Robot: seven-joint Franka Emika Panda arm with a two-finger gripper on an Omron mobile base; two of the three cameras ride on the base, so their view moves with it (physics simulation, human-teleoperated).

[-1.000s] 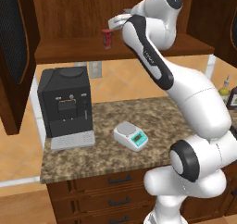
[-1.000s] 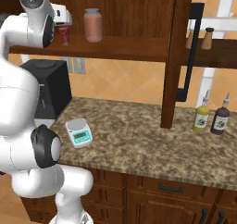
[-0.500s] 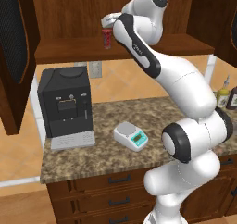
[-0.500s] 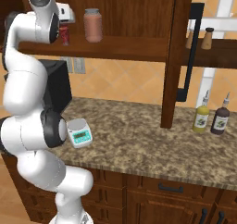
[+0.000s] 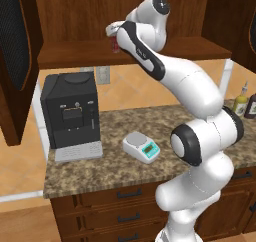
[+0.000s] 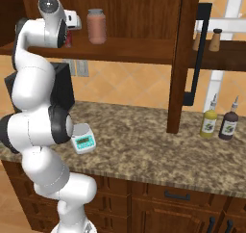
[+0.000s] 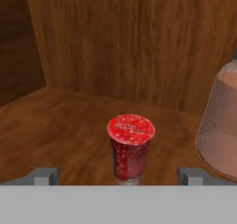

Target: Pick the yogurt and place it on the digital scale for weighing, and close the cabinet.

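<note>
Since half a second ago the arm has stretched further out toward the shelf, its elbow risen up and forward, while the gripper [image 7: 118, 176] stays up at the yogurt [image 7: 130, 146]. In the hand view the small red cup stands upright on the cabinet [image 5: 130, 53] shelf at the 6 o'clock position, between the two finger tips [image 7: 46, 176], which are spread as wide as they go, one at 8 o'clock and one at 4 o'clock, neither touching the cup; nothing is held. The pinkish jar [image 7: 221, 126] stands at 3 o'clock of the yogurt, apart from it. The digital scale [image 5: 142, 147] lies on the granite counter [image 6: 144, 145], at 4 o'clock of the black coffee machine [image 5: 70, 116]. The cabinet's right door [image 6: 182, 58] hangs open, with two sauce bottles [image 6: 219, 123] on the counter beyond it.
</note>
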